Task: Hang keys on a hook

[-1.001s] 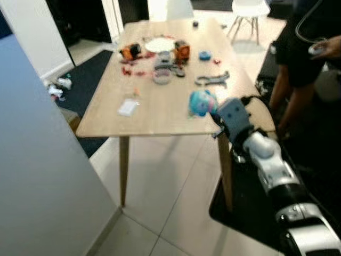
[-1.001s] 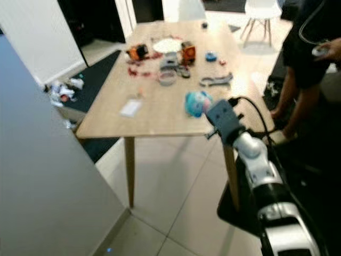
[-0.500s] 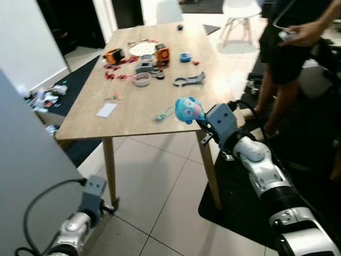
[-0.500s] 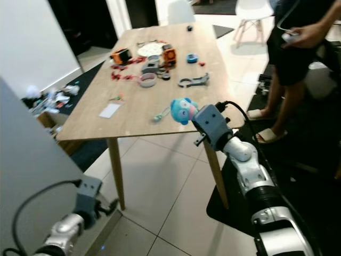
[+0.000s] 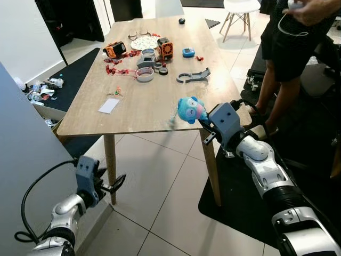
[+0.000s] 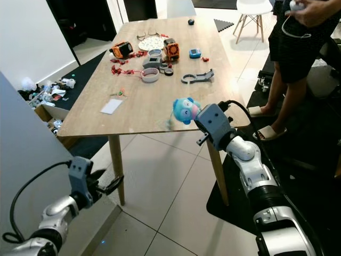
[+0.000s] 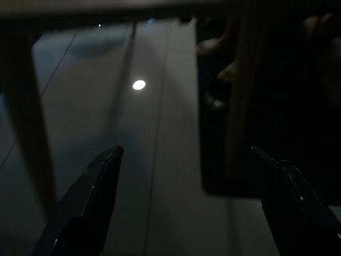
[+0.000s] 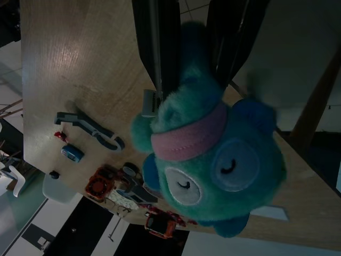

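The table [image 5: 133,114] spreads from the middle of the head views up toward 12 o'clock, its far half littered with small items, among them a tape roll [image 5: 144,74] and a white card [image 5: 108,105] toward 9 o'clock of centre. A person [image 5: 290,48] stands at 2 o'clock beside the table's right edge, and a grey wall [image 5: 26,154] fills the 8 o'clock side. The right gripper [image 5: 205,121] sits at the table's near right corner, its black fingers [image 8: 160,37] closed on the blue plush [image 5: 191,109] that hangs on the keys; the wrist view shows the plush's lower body pinched between them, with a thin strand and small tag beside one finger. The keys themselves cannot be made out, only a pale strand trailing at 8 o'clock of the plush. The left gripper [image 5: 109,185] hangs low at 7 o'clock near a table leg [image 5: 110,165], jaws spread and empty, pointing across the tiled floor [image 7: 160,133]. Judging from this, the pickup looks done and the carry has yet to get under way; finding a hook, none of which can be seen here, and hanging the keys on it remain.
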You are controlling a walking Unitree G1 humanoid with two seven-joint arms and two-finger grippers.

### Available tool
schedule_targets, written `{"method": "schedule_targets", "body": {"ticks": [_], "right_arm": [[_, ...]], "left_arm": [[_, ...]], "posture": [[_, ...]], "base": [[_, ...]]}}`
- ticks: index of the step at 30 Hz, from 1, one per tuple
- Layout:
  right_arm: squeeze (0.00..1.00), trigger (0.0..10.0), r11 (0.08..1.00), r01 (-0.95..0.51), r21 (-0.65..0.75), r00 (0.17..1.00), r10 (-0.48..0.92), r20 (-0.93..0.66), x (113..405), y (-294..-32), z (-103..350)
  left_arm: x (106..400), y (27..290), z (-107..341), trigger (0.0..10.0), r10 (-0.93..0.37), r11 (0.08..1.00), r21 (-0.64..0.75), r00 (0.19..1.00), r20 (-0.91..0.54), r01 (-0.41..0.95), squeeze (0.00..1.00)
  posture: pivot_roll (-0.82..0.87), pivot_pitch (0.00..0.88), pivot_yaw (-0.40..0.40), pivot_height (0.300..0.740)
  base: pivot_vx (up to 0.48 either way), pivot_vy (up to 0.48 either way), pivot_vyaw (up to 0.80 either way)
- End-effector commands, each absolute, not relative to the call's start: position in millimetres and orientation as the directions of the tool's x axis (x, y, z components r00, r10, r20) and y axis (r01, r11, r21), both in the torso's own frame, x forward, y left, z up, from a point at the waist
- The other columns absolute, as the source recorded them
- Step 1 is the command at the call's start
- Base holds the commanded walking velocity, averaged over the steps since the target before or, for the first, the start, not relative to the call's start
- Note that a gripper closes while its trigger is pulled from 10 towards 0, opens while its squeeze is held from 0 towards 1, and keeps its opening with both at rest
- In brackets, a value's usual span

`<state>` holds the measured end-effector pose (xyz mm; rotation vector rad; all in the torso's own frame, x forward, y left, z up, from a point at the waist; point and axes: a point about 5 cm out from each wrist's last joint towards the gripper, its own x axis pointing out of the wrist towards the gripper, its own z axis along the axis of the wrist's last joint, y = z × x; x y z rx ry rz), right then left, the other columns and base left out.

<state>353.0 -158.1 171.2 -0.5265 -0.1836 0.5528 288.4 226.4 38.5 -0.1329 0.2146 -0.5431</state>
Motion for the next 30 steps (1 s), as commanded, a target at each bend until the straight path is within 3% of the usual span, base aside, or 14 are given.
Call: {"method": "schedule_targets", "body": {"ticks": [1, 3, 4, 6, 10, 12, 13, 20, 27, 30], "right_arm": [[0.0, 10.0, 0.718, -0.461, -0.522, 0.827, 0.561, 0.042, 353, -155, 176], [0.0, 10.0, 0.716, -0.463, -0.522, 0.825, 0.564, 0.042, 353, -155, 176], [0.0, 10.0, 0.711, -0.472, -0.521, 0.817, 0.575, 0.043, 352, -155, 177], [0.0, 10.0, 0.709, -0.476, -0.521, 0.814, 0.579, 0.044, 351, -155, 177], [0.0, 10.0, 0.698, -0.509, -0.504, 0.787, 0.615, 0.057, 350, -150, 180], [0.0, 10.0, 0.698, -0.509, -0.504, 0.787, 0.615, 0.057, 350, -150, 180], [0.0, 10.0, 0.693, -0.517, -0.502, 0.778, 0.625, 0.062, 350, -149, 182], [0.0, 10.0, 0.699, -0.5, -0.512, 0.783, 0.617, 0.078, 353, -151, 190], [0.0, 10.0, 0.705, -0.455, -0.544, 0.808, 0.584, 0.081, 357, -157, 196], [0.0, 10.0, 0.69, -0.473, -0.548, 0.778, 0.619, 0.108, 356, -147, 202]], "left_arm": [[291, 227, 45, 10.0, -0.557, 0.823, -0.209, 0.822, -0.118, 0.528, 0.0], [293, 225, 49, 10.0, -0.579, 0.805, -0.221, 0.81, -0.091, 0.55, 0.0], [297, 216, 63, 10.0, -0.667, 0.72, -0.258, 0.745, -0.002, 0.644, 0.0], [298, 212, 67, 10.0, -0.7, 0.682, -0.268, 0.713, 0.029, 0.681, 0.0], [295, 179, 89, 10.0, -0.85, 0.466, -0.248, 0.508, 0.141, 0.849, 0.0], [295, 179, 89, 10.0, -0.85, 0.466, -0.248, 0.508, 0.141, 0.849, 0.0], [294, 166, 99, 10.0, -0.881, 0.394, -0.237, 0.439, 0.18, 0.888, 0.0], [285, 142, 111, 10.0, -0.941, 0.256, -0.21, 0.293, 0.169, 0.944, 0.0], [277, 129, 111, 10.0, -0.95, 0.214, -0.258, 0.262, 0.17, 0.942, 0.0], [275, 123, 109, 10.0, -0.951, 0.22, -0.291, 0.272, 0.15, 0.931, 0.0]], "posture": [[-0.12, 0.031, 0.09, 0.74], [-0.12, 0.031, 0.087, 0.74], [-0.12, 0.031, 0.084, 0.74], [-0.12, 0.031, 0.084, 0.74], [-0.12, 0.026, 0.08, 0.74], [-0.12, 0.026, 0.08, 0.74], [-0.11, 0.024, 0.076, 0.74], [-0.12, 0.022, 0.073, 0.74], [-0.12, 0.023, 0.08, 0.74], [-0.12, 0.023, 0.08, 0.74]], "base": [[0.0, 0.0, 0.0], [0.0, 0.0, 0.0], [0.0, 0.0, 0.0], [0.0, 0.0, 0.0], [0.0, 0.0, 0.0], [0.0, 0.0, 0.0], [0.0, 0.0, 0.0], [0.0, 0.0, 0.0], [0.0, 0.0, 0.0], [0.0, 0.0, 0.0]]}}
